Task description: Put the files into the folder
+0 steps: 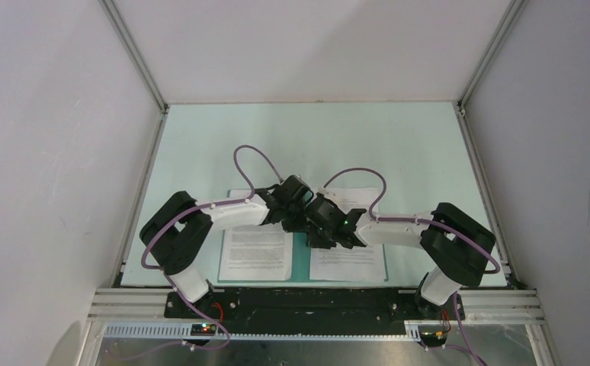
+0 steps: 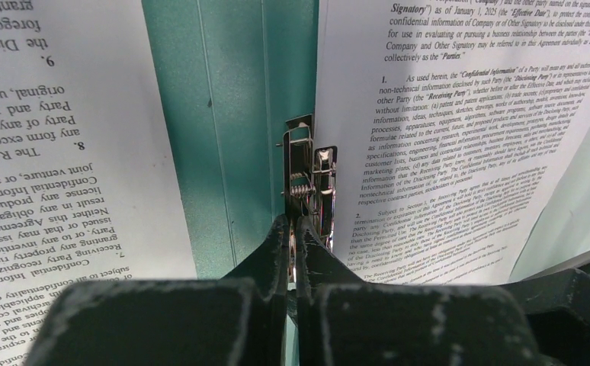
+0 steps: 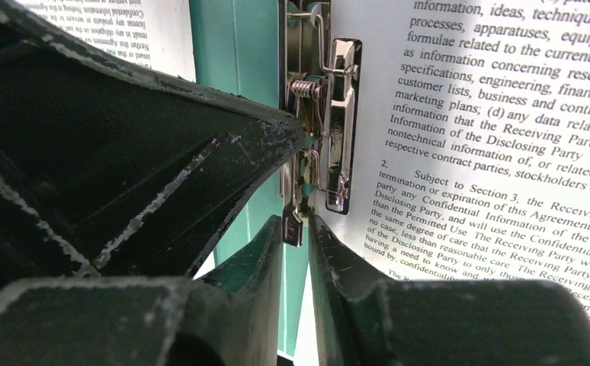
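The dark teal folder (image 1: 301, 258) lies open by the table's near edge. One file (image 1: 255, 252) rests on its left half and the other file (image 1: 349, 259) on its right half. Both grippers meet over the spine. My left gripper (image 2: 293, 229) is shut on the lower end of the metal clip (image 2: 301, 175). My right gripper (image 3: 298, 225) stands slightly open, with the clip's (image 3: 334, 114) bottom tab between its tips. The clip's chrome plate overlaps the inner edge of the right file (image 3: 490, 114). In the top view the arms hide the clip.
The left gripper's black finger (image 3: 162, 168) fills the left of the right wrist view, close against the clip. A metal rail (image 1: 315, 301) runs along the near edge just below the folder. White walls enclose the pale mint table (image 1: 315, 145).
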